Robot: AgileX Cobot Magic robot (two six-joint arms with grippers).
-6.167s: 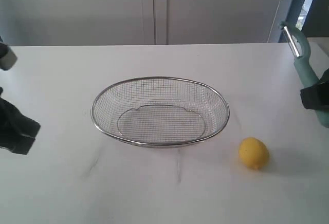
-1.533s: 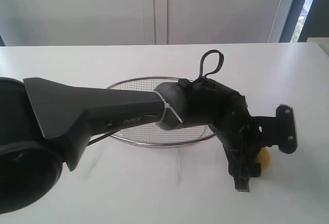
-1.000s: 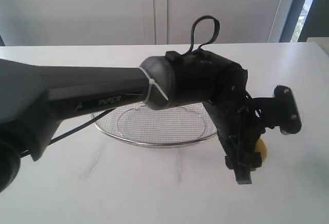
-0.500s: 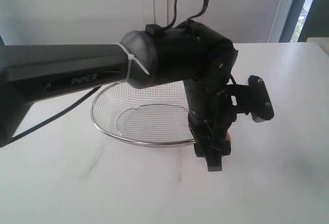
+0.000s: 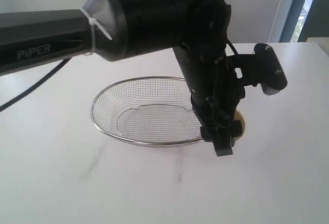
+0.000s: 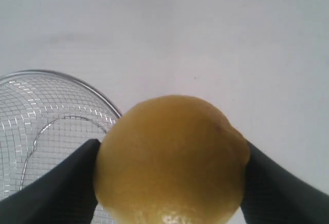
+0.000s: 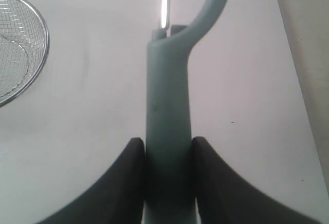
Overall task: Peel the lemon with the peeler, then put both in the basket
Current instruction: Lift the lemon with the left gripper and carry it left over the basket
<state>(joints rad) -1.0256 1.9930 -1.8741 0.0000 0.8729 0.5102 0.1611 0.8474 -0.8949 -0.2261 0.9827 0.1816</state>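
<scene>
In the left wrist view the yellow lemon (image 6: 172, 160) fills the gap between my left gripper's (image 6: 171, 147) two black fingers (image 6: 56, 188), which are shut on it. In the exterior view only a sliver of the lemon (image 5: 239, 125) shows behind the left gripper (image 5: 221, 136), just beside the right rim of the wire basket (image 5: 154, 144). My right gripper (image 7: 167, 142) is shut on the pale teal handle of the peeler (image 7: 167, 95), with the metal blade (image 7: 164, 3) pointing away over the white table. The right gripper is out of the exterior view.
The black left arm (image 5: 154, 18) stretches across the basket from the left and hides its far right side. The basket's rim (image 7: 43, 34) shows at the edge of the right wrist view. The white table (image 5: 77, 183) runs to a wall behind.
The left arm has risen and carried the lemon leftward from its spot on the table to the basket's right rim. The right gripper's hold on the peeler shows no change.
</scene>
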